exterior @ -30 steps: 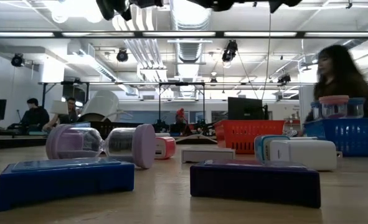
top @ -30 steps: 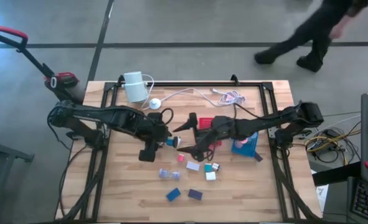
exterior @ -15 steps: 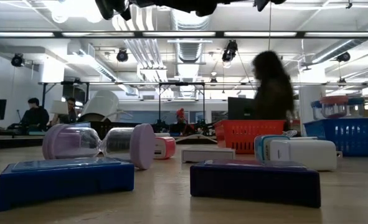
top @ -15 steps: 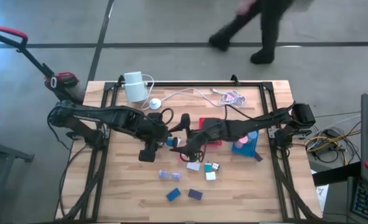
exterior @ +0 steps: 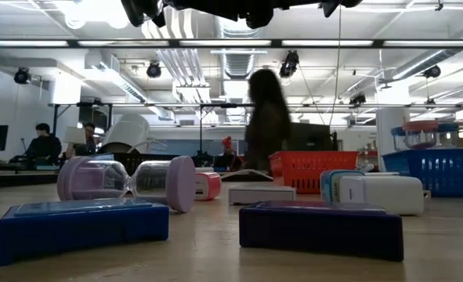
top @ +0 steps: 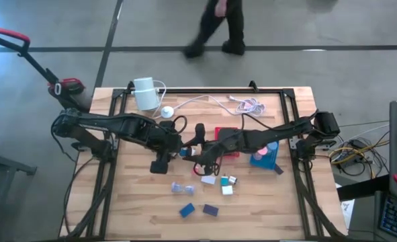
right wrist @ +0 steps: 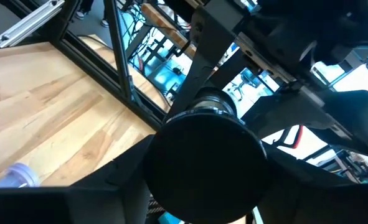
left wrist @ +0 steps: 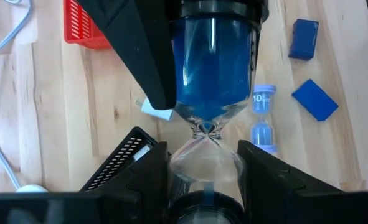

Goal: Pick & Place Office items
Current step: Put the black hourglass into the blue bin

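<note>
A blue-sand hourglass (left wrist: 205, 74) with black end caps hangs in the air over the table's middle (top: 185, 153). My left gripper (left wrist: 203, 165) is shut on it, and my right gripper (right wrist: 203, 186) reaches in from the right (top: 197, 153) and is part open around its far end. Loose office items lie on the table below: a small purple hourglass (top: 179, 189), a blue block (top: 187, 210), a dark purple block (top: 210, 210) and white and teal pieces (top: 225, 185). My left gripper pinches the hourglass's clear bulb (left wrist: 202, 155), just beside the waist, between its two fingers. The fingers slant steeply down from the table's left. The hourglass is lifted clear of the table. My right gripper has the black end cap (right wrist: 202, 162) between its two fingers, seen end-on. It comes nearly level from the table's right, the fingers lying along the hourglass; one finger (left wrist: 146, 50) lies against the blue bulb's side.
A red tray (top: 226, 138) and a blue tray (top: 264, 156) stand under the right arm, a black tray (left wrist: 118, 165) below the grippers. A white cylinder (top: 144, 93) with its cable sits at the far left. A person walks past beyond the table (top: 218, 27).
My right gripper has moved toward the table's left, up to the hourglass in my left gripper, and its wide-spread fingers have partly closed around the hourglass's end. The left arm and the hourglass have kept still. The person has walked leftward behind the table.
</note>
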You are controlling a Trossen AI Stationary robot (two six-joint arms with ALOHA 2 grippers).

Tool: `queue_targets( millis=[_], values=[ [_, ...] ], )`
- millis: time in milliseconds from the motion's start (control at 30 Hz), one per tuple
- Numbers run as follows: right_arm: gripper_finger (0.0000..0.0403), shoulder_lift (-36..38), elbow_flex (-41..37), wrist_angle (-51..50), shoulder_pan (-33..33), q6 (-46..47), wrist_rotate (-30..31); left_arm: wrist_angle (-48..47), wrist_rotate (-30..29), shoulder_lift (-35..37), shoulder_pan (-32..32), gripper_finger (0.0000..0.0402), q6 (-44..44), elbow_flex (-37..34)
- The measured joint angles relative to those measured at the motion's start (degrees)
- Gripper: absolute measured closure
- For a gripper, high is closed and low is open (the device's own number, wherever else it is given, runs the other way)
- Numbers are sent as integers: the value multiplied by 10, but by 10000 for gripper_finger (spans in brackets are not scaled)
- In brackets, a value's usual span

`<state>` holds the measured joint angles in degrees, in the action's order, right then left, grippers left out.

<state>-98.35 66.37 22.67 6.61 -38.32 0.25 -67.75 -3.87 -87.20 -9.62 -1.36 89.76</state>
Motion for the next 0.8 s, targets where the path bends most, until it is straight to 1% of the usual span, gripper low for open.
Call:
queue_targets(
  millis=[67, 167, 400, 500, 633, 800],
  values=[
    [201, 0, 0, 0, 0, -1, 0, 0, -1, 0, 1, 232, -1, 0],
    [199, 0, 0, 2, 0, -1, 0, 0, -1, 0, 1, 232, -1, 0],
    [141, 0, 0, 2, 1, 6, -9, 0, 1, 0, 1, 232, 5, 0],
    [126, 0, 0, 2, 2, 5, -9, 0, 1, 0, 1, 232, 4, 0],
    [123, 0, 0, 7, 2, -2, -9, 0, 1, 0, 4, 232, 1, 0],
    [136, 1, 0, 14, 1, -7, -8, -4, 3, 0, 8, 232, -1, 0]
  ],
)
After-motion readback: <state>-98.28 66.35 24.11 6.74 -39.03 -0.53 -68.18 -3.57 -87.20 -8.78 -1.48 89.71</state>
